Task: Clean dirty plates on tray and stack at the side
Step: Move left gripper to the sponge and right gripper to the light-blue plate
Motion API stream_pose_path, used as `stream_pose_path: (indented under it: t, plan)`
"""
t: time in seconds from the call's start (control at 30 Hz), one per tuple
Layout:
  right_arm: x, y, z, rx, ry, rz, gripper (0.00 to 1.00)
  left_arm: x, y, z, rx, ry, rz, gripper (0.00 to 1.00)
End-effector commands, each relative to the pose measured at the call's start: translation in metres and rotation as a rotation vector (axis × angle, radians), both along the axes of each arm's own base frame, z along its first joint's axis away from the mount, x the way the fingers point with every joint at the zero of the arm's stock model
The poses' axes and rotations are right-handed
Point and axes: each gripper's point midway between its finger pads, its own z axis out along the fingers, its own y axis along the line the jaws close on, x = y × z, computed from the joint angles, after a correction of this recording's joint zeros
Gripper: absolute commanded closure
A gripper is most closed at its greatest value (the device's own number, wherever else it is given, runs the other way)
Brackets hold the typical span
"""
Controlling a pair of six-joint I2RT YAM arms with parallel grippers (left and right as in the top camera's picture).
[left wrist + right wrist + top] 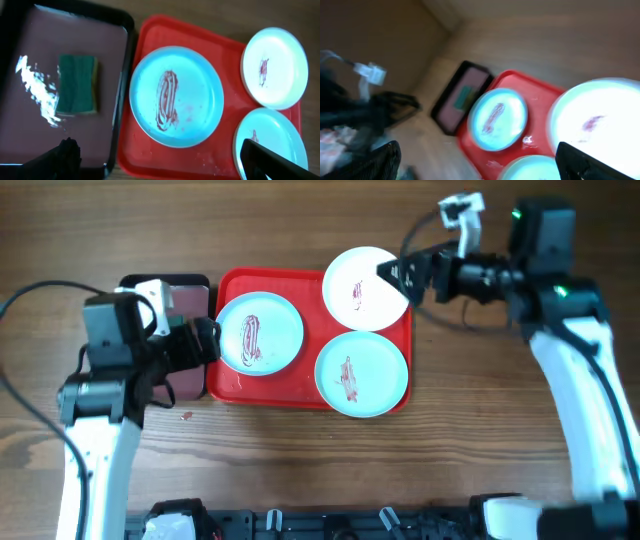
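Note:
The red tray [300,280] holds three plates, each with a red sauce smear. A pale plate [258,332] lies at its left, a white plate [362,288] at the far right overhanging the rim, and a pale blue-green plate [361,373] at the near right. My left gripper [205,340] is open and empty at the tray's left edge; its wrist view shows the tray [145,150] and the left plate [195,95] between the fingers [160,162]. My right gripper [395,275] is open at the white plate's right edge [600,115], its fingers [477,160] wide apart.
A dark maroon, black-rimmed tray [35,45] lies left of the red tray, partly under my left arm [165,285]. A green sponge [76,84] lies on it beside a wet patch. Bare wooden table surrounds the trays; cables run at the far left and right.

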Motion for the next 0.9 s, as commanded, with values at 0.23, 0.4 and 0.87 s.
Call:
stream_pose_path:
  t: [0.23,0.4,0.87]
  plan:
    - [0.027,0.047,-0.112,-0.215,0.284,-0.113,0.07,0.006,-0.011,-0.014,-0.059,0.062,-0.031,0.00]
    - [0.025,0.068,-0.139,-0.483,0.198,-0.258,0.07,0.007,0.004,-0.017,0.016,0.064,0.008,0.00]
    - [0.025,0.114,-0.216,-0.555,0.275,-0.281,0.25,0.014,0.082,-0.037,0.165,0.125,0.318,0.11]
